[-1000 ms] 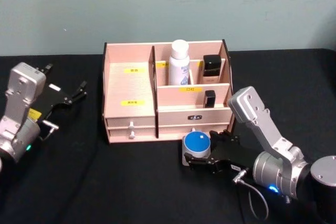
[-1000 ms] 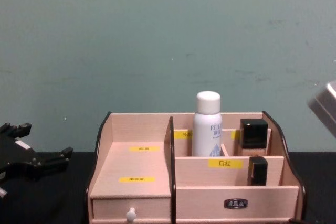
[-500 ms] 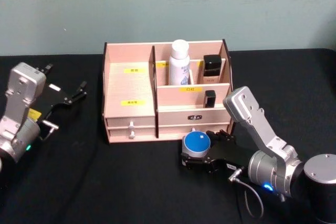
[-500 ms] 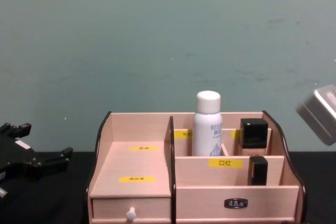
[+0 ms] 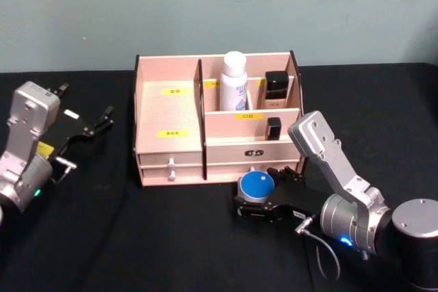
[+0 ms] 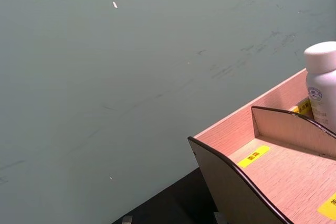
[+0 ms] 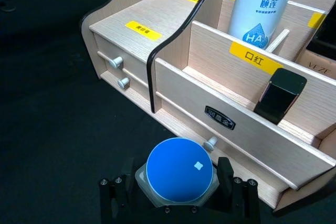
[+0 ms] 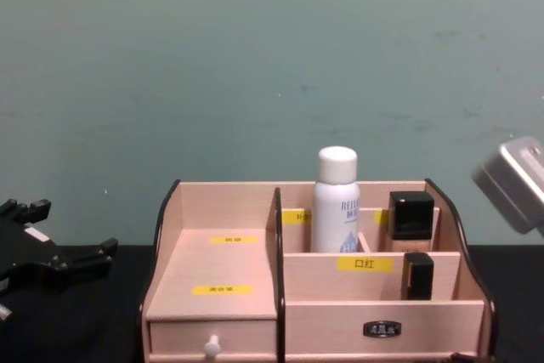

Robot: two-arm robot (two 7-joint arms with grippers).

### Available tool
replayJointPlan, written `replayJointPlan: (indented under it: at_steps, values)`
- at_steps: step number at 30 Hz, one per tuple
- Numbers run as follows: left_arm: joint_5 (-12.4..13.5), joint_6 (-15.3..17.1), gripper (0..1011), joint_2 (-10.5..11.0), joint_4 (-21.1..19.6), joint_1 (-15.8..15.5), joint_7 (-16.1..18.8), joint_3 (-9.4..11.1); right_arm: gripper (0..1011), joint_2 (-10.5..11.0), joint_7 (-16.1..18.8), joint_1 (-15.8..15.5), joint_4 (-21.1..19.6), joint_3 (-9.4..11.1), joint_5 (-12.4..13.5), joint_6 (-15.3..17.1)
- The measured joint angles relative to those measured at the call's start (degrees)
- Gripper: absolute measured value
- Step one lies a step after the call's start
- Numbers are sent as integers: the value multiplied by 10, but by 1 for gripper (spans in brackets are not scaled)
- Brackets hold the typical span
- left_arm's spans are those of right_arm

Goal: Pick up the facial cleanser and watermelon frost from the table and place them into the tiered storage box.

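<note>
Although the wide blue lid covers most of it from above, the blue-lidded jar shows a pale, faceted body at its rim; what lies lower is hidden by the right gripper. That gripper's black fingers stand open on opposite sides of the jar, not clamped on it. The jar rests on the black cloth table.

Just beyond the right gripper stands the tiered storage box, of pale grained wood with dark curved side edges, yellow labels and small round drawer knobs. Its right-hand drawer knob is just past the jar.

Farther from the gripper, in the rear compartments, stand a smooth white spray bottle and a black-capped box. A small glossy black case leans in the nearer slot, its base hidden by the wall.

The left gripper sits well apart, across the box, fingers spread and empty.
</note>
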Motion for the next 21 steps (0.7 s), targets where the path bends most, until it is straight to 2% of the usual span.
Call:
replayJointPlan:
  at_steps: [21]
  values:
    - [0,0,1001,0,0,0,0,0,980,-3,2,3,5,-1,-7,-3]
